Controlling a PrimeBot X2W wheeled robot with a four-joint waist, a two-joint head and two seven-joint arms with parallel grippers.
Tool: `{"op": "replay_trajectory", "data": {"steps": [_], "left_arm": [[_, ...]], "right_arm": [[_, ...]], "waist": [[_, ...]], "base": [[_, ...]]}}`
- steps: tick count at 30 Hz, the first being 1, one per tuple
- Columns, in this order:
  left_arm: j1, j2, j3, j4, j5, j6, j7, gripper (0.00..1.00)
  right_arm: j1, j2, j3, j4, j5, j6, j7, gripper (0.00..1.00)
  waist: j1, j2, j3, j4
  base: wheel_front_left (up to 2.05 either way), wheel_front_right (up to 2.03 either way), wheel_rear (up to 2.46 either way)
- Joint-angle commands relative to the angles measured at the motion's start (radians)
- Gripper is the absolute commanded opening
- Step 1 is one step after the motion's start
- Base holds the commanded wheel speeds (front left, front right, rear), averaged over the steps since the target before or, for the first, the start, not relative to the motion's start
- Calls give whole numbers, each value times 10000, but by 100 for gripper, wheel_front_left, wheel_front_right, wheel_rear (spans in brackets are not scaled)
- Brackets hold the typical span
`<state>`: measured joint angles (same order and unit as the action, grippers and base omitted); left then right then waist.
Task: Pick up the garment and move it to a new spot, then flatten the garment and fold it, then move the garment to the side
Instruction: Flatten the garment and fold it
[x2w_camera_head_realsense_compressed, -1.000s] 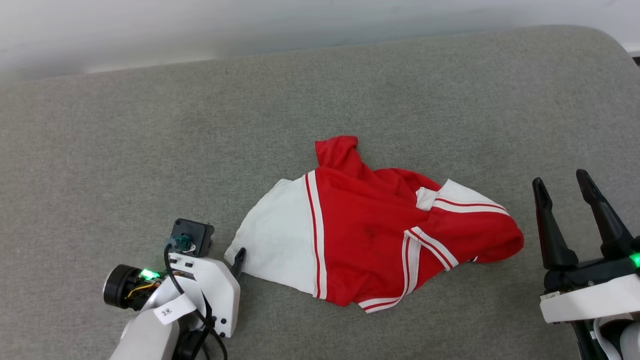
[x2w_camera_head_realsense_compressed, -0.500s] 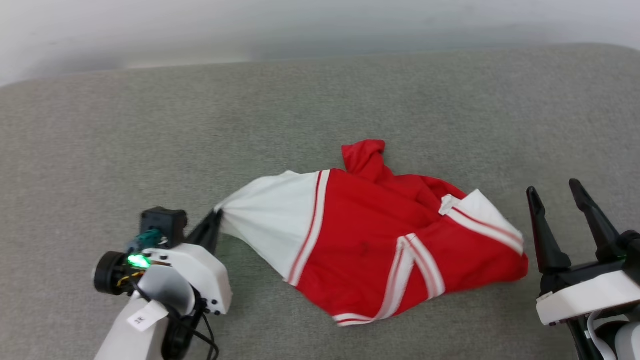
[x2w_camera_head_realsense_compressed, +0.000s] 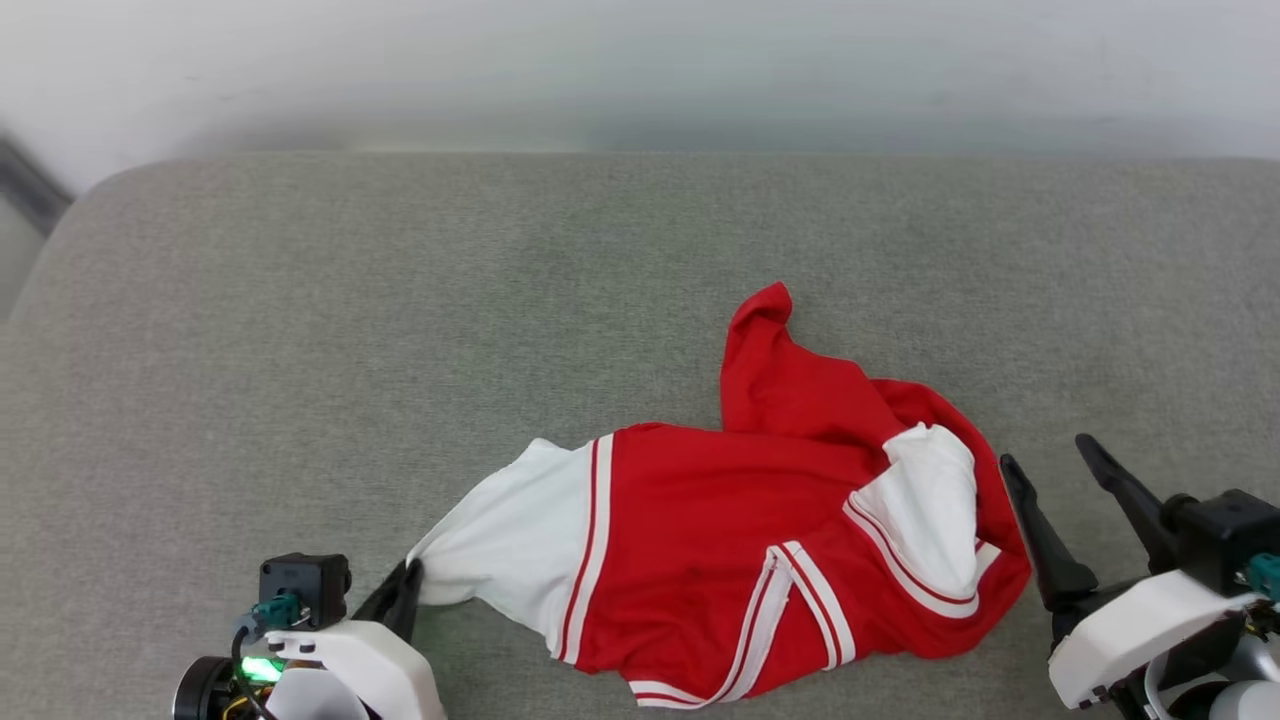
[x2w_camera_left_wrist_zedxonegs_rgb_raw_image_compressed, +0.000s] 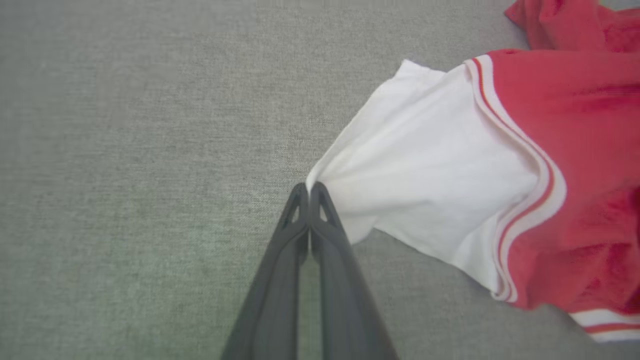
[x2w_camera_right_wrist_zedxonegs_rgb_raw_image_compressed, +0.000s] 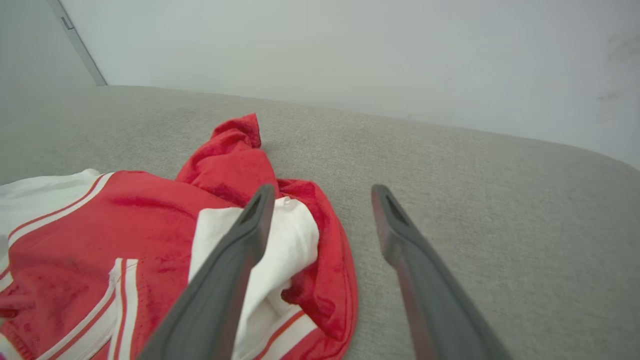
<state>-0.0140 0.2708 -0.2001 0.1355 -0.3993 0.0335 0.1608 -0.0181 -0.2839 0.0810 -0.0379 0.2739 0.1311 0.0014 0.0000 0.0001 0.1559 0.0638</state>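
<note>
The garment (x2w_camera_head_realsense_compressed: 720, 560), a red T-shirt with white sleeves and striped trim, lies crumpled on the grey cushion (x2w_camera_head_realsense_compressed: 400, 300); its lettering and number are hidden. My left gripper (x2w_camera_head_realsense_compressed: 410, 585) is shut on the tip of a white sleeve (x2w_camera_left_wrist_zedxonegs_rgb_raw_image_compressed: 425, 170) at the lower left, pinching the cloth between its fingertips (x2w_camera_left_wrist_zedxonegs_rgb_raw_image_compressed: 307, 192). My right gripper (x2w_camera_head_realsense_compressed: 1050, 465) stands open just right of the shirt's red edge, touching nothing. In the right wrist view, the open gripper (x2w_camera_right_wrist_zedxonegs_rgb_raw_image_compressed: 322, 200) sits beside a bunched white sleeve (x2w_camera_right_wrist_zedxonegs_rgb_raw_image_compressed: 280, 250).
The cushion's rounded back-left corner (x2w_camera_head_realsense_compressed: 110, 185) meets a pale wall (x2w_camera_head_realsense_compressed: 640, 70). Bare grey fabric stretches to the left and behind the shirt. A dark strip (x2w_camera_head_realsense_compressed: 30, 180) runs along the far left.
The camera has tilted and shifted. My left gripper has pulled the white sleeve toward the near left, dragging the shirt along and stretching it out. The right gripper stays open beside it.
</note>
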Motion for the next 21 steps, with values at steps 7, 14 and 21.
{"op": "replay_trajectory", "data": {"steps": [7,14,21], "left_arm": [[-184,-164,-270,-571,215,-249,-981,100],[-267,-184,-365,-587,285,-270,-1347,100],[-425,-275,-580,-446,302,-333,-1449,100]], "right_arm": [[-290,-1018,996,-799,641,-7,2559,100],[-1125,-1687,1999,-1568,1319,-7,6110,100],[-2235,-1748,2549,-887,768,-7,8114,100]], "waist": [[0,-1,-327,407],[0,-1,-348,641],[0,-1,-118,1147]], "base": [[0,0,0],[0,0,0],[0,0,0]]}}
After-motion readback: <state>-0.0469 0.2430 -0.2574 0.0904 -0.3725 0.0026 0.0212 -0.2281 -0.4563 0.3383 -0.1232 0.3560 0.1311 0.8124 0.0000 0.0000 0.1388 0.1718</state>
